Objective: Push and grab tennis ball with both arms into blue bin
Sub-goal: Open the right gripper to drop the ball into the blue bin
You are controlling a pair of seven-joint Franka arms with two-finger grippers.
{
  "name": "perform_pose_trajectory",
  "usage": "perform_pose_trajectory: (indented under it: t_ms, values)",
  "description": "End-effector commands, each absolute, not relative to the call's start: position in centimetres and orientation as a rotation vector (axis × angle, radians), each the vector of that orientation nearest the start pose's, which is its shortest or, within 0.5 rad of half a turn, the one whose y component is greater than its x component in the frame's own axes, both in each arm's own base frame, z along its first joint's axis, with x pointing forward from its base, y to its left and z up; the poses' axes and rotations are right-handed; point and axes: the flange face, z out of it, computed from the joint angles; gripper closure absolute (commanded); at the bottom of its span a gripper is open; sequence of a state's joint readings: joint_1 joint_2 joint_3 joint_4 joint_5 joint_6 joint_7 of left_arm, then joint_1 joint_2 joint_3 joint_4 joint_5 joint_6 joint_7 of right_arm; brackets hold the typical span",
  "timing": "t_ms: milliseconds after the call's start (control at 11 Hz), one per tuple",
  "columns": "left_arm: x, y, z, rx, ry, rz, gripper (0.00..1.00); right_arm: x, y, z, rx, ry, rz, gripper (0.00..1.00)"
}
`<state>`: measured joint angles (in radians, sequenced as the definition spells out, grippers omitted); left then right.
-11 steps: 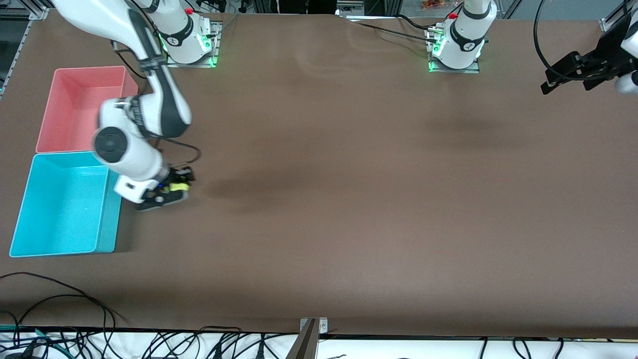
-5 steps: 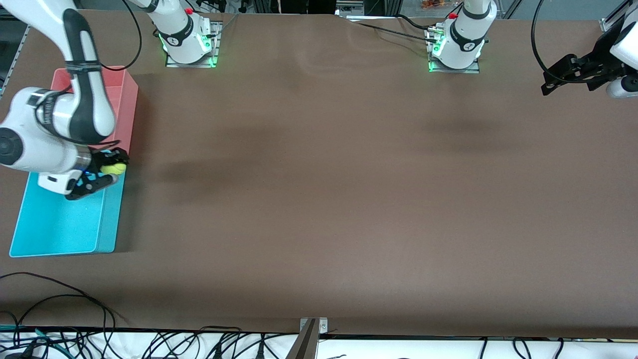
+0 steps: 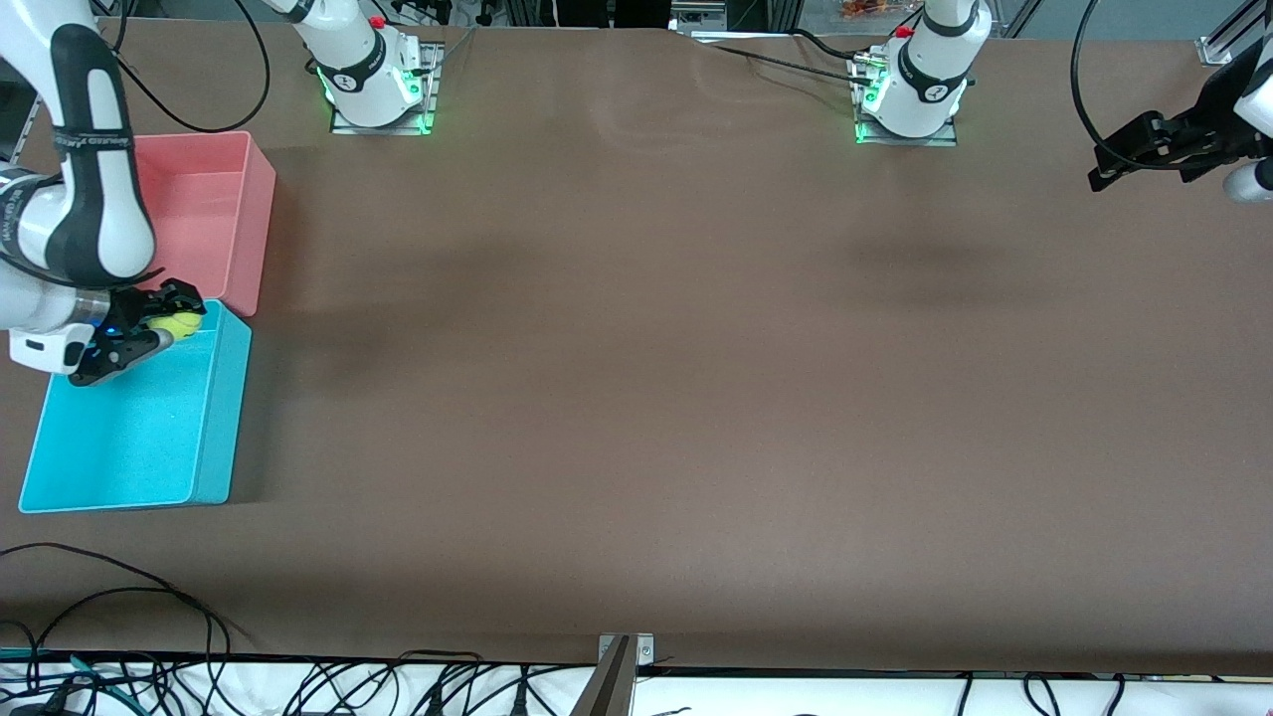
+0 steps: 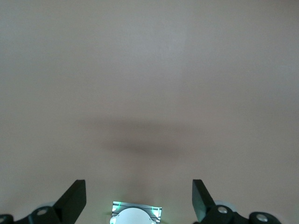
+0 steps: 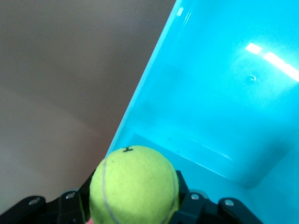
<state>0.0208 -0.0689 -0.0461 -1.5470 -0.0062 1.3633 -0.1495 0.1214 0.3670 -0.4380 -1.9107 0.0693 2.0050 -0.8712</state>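
Yellow-green tennis ball (image 5: pixel 134 185) bears only a small black mark.

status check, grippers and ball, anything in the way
Right gripper shut on tennis ball, over the blue bin. Left gripper open, waiting at its end of the table. Nothing in the way.

Yellow-green tennis ball (image 3: pixel 182 323) held above blue bin (image 3: pixel 214 438)

Right hand (image 3: pixel 164 323) with tennis ball (image 3: pixel 184 322) over blue bin (image 3: pixel 119 447).
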Motion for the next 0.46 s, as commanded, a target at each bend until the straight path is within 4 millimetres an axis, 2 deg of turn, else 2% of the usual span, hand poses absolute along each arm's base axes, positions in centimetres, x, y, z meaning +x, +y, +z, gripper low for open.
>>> perform_pose_trajectory:
  t_ms: [0, 183, 365]
  values:
    - [51.3, -2.3, 66.2, -3.123, -0.178, 0.202, 0.00, 58.2, -19.0, 26.8, -2.843, -0.836, 0.319, 0.71]
    - [51.2, -2.4, 66.2, -3.123, -0.171, 0.202, 0.00, 58.9, -20.6, 25.4, -2.829, -0.870, 0.318, 0.71]
    - [51.3, -2.4, 66.4, -3.125, -0.164, 0.195, 0.00, 58.6, -21.9, 24.0, -2.808, -0.868, 0.322, 0.71]
